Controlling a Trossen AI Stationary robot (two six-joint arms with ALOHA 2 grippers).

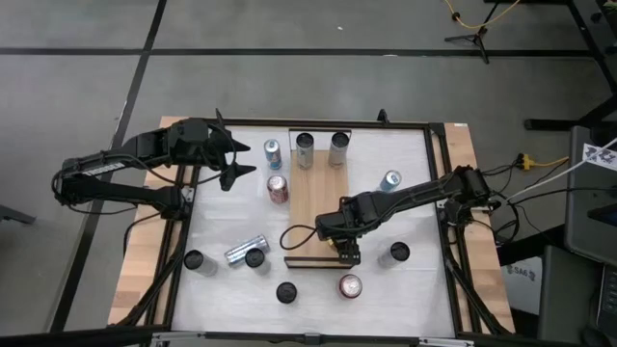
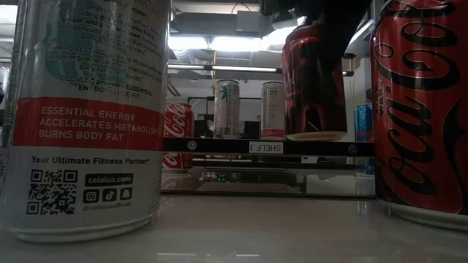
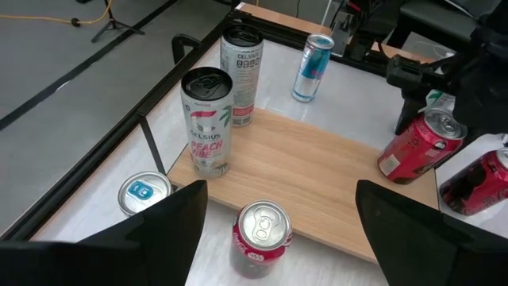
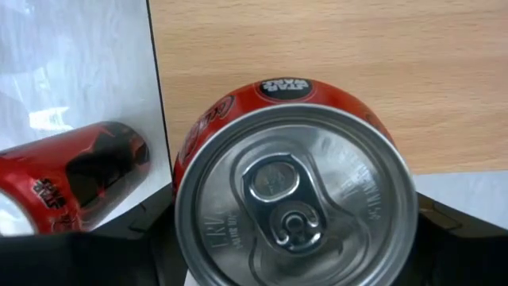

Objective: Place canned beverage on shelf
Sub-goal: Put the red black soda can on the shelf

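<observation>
High view: shows the right hand point(image 1: 346, 253) over the near end of the shelf point(image 1: 316, 207), by its dark lip point(image 1: 313, 261). Grips a red can point(image 3: 416, 147) from above, fingers on either side of it. Holds it tilted in the left wrist view, over the shelf's near right corner. Seen from the low view, carries the can's base just above the lip; cannot tell whether it touches the wood. Looks straight down on the can's silver top in the right wrist view, with the pale plank behind.

Left hand point(image 1: 231, 160): hangs over the far left of the desk point(image 1: 405, 222), fingers spread wide, holding nothing.

On the shelf's far end: two tall cans point(image 1: 305, 150) side by side, upright. Just left of the shelf: a second red can point(image 1: 278, 189), upright, and a small blue can point(image 1: 273, 154) beyond it. Right of the shelf: another blue can point(image 1: 390, 181). Nearer on the left: a silver can point(image 1: 241, 253) on its side.
</observation>
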